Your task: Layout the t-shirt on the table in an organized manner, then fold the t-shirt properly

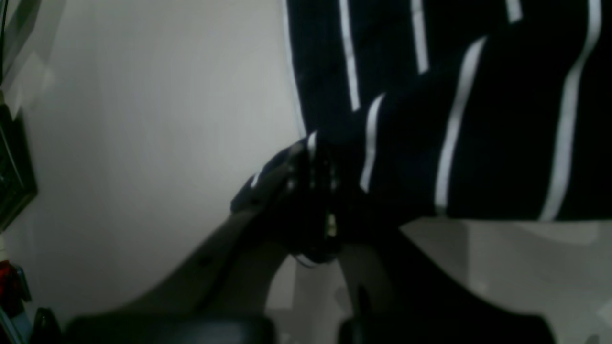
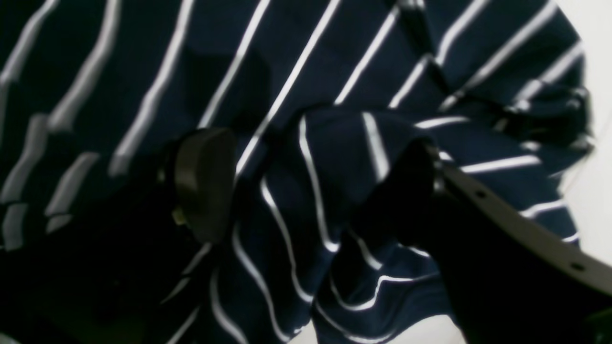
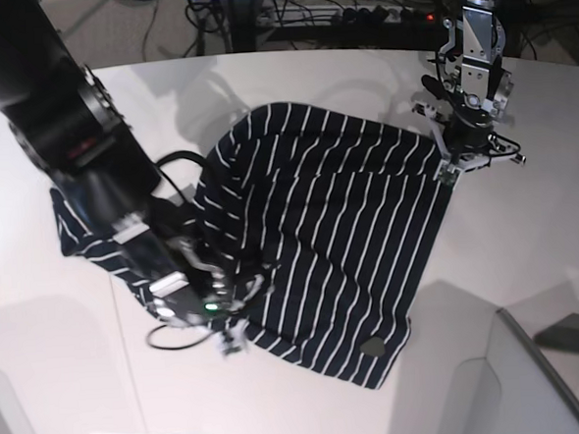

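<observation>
The t-shirt [image 3: 329, 224], dark navy with thin white stripes, lies mostly spread on the white table [image 3: 536, 231], its left part bunched under the right arm. My left gripper [image 3: 449, 160] is at the shirt's far right corner and shut on a pinched fold of the edge [image 1: 311, 181]; striped cloth [image 1: 502, 143] lies flat beyond it on the table [image 1: 143, 119]. My right gripper [image 3: 224, 308] is over the shirt's near left part. Its jaws stand wide apart [image 2: 311, 186] with a raised fold of cloth [image 2: 334, 143] between the fingers [image 2: 205, 181].
A small dark grey rounded-triangle piece [image 3: 374, 349] sits on the shirt near its front corner. Cables and a power strip [image 3: 356, 16] lie behind the table. A pale raised panel [image 3: 535, 379] stands at the front right. The table's thin seam [image 3: 131, 355] runs at the front left.
</observation>
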Robot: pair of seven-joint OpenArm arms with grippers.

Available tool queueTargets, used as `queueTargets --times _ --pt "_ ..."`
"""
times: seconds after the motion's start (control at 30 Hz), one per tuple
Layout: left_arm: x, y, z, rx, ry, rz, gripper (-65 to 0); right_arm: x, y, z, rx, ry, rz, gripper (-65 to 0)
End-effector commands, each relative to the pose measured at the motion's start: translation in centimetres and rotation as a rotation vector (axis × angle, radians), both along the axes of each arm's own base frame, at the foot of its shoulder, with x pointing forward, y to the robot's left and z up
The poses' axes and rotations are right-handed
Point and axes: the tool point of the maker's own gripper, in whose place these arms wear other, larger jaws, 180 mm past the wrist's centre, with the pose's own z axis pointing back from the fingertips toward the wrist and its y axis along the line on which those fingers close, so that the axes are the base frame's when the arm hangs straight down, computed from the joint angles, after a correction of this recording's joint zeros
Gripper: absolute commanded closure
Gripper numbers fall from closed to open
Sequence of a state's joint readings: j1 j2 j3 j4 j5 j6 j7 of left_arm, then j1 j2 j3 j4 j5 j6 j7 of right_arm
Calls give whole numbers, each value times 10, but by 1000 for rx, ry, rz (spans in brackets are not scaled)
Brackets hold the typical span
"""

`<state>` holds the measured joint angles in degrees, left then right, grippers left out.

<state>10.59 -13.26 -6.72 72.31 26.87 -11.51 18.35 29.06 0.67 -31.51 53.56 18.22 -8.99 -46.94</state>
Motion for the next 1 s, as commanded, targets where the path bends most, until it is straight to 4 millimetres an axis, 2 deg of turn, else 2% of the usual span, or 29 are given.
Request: queueTargets --times 0.0,0.1,0.17,0.27,0.37,0.47,0.6,0.9,0.97 --pt "-10 6 -6 16 51 10 0 10 -24 23 26 -76 -58 -453" --pt "-10 12 -3 29 49 9 0 -21 -59 58 181 -217 -214 -450" --pt "-9 14 -2 33 49 9 0 -49 -76 67 247 -241 -302 -449" --pt "-9 15 -2 35 48 9 0 -88 -78 55 354 -188 -311 -447" --pt "-6 15 -1 35 43 9 0 -109 -75 42 460 -130 -327 -446" --pt "-6 15 -1 35 43 9 0 -115 -70 24 491 -68 -335 -446" --pt "-7 19 0 44 44 7 0 -109 -69 5 497 -14 -335 -446" --pt "-9 22 0 50 50 6 0 -96 -53 -5 536 19 -312 -446" --pt "-9 22 0 50 50 6 0 -92 -51 -7 542 28 -314 -411"
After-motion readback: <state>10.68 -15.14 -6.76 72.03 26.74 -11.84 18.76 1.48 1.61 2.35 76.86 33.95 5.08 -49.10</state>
